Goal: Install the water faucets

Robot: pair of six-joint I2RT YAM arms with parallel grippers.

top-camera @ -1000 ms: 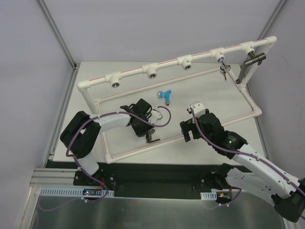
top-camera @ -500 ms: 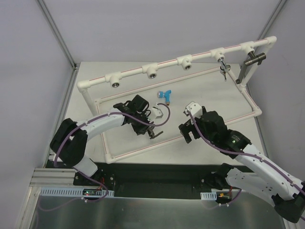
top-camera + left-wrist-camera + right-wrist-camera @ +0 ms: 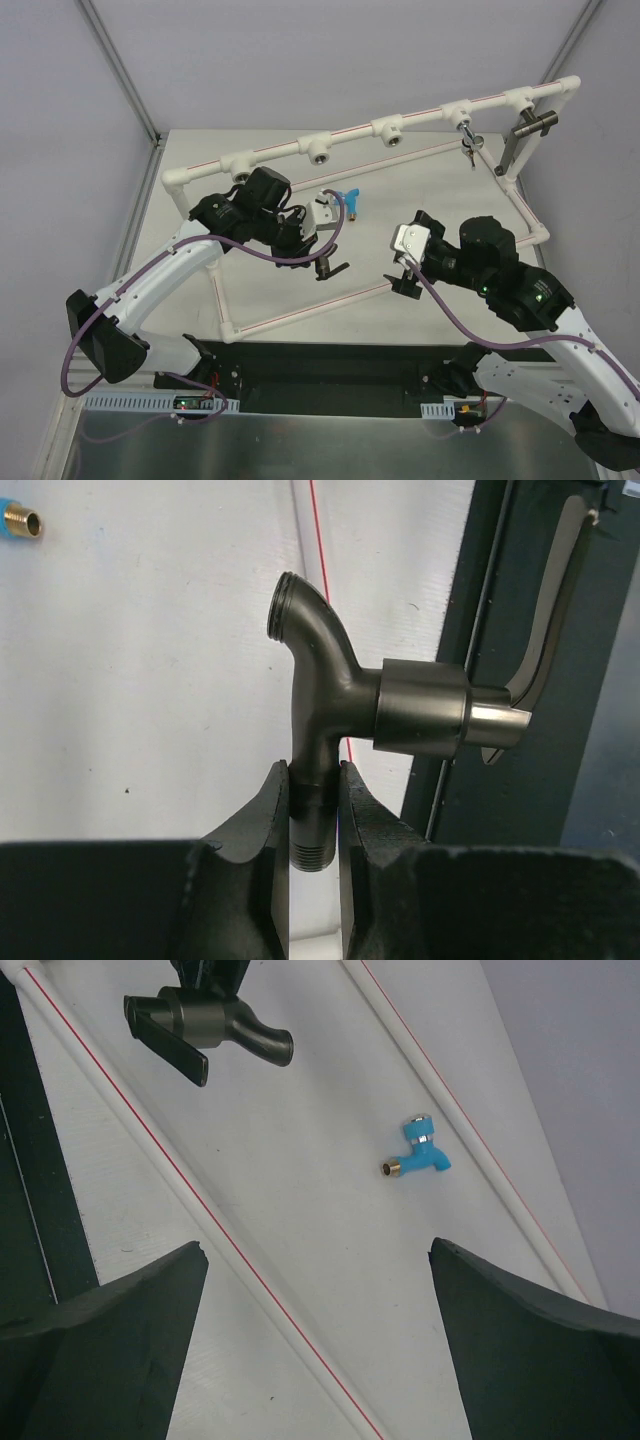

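Grey faucet (image 3: 330, 710): pinched in L pincer (image 3: 313, 785) (by threaded end) | R pincer (image 3: 315, 1250): spread wide

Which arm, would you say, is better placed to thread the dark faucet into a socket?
Left: left tool is shut on the dark faucet; right tool is open and empty.

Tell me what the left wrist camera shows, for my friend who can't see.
The left gripper pinches the dark grey faucet by its threaded end, spout mouth pointing up-left, lever on the right. Behind lies the white table, and the blue faucet peeks in at the top-left corner.
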